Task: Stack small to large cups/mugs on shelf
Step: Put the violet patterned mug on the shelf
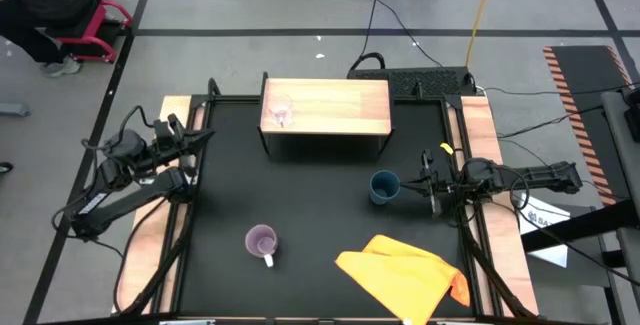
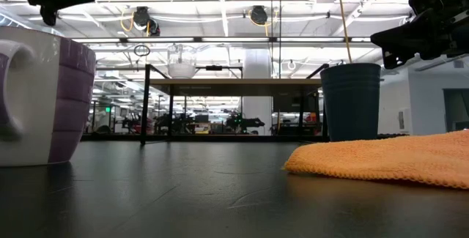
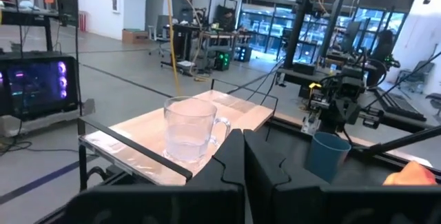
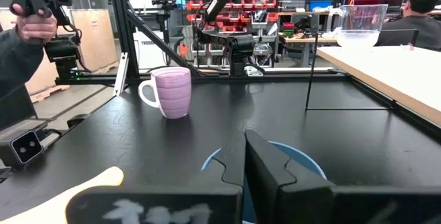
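The shelf (image 1: 330, 115) stands at the table's far middle, on black legs. A clear glass (image 1: 278, 113) mug stands upright on the shelf's left part and also shows in the left wrist view (image 3: 189, 131). The dark blue cup (image 1: 384, 187) stands upright on the table, right of centre. The light purple mug (image 1: 262, 242) stands upright near the front, its handle toward the near edge. My right gripper (image 1: 426, 187) is shut, just right of the blue cup and above its rim (image 4: 300, 160), apart from it. My left gripper (image 1: 207, 137) is shut over the table's left edge, pointing at the shelf.
An orange cloth (image 1: 405, 275) lies crumpled at the front right, near the blue cup. Pale wooden side rails (image 1: 480, 135) run along both sides of the table. A person (image 4: 21, 38) sits beyond the table's left side. The black tabletop (image 1: 300, 200) lies between the mug and the shelf.
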`<action>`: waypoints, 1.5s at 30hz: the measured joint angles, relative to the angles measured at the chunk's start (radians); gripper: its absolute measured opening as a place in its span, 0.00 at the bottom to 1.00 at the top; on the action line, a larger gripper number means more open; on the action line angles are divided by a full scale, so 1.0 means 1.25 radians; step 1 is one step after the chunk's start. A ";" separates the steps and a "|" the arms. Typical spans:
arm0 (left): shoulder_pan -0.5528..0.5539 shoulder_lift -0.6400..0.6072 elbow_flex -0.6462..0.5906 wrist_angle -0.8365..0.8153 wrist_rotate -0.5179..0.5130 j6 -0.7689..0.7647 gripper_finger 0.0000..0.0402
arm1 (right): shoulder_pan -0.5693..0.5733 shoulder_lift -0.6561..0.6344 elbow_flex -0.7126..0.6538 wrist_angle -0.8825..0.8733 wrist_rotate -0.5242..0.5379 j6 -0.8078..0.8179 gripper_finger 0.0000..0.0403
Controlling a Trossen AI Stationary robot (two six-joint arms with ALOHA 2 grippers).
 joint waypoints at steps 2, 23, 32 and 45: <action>0.000 0.000 -0.009 0.012 0.001 -0.001 0.00 | 0.000 0.000 0.000 0.000 0.000 0.000 0.00; -0.017 -0.001 -0.183 0.199 0.051 -0.018 0.00 | 0.000 0.000 0.000 0.000 0.000 0.006 0.00; -0.119 -0.001 -0.280 0.302 0.054 0.024 0.00 | 0.000 0.000 0.000 0.003 0.000 0.004 0.00; -0.247 0.001 -0.331 0.316 0.017 0.088 0.00 | 0.000 0.000 0.000 0.005 0.000 -0.002 0.00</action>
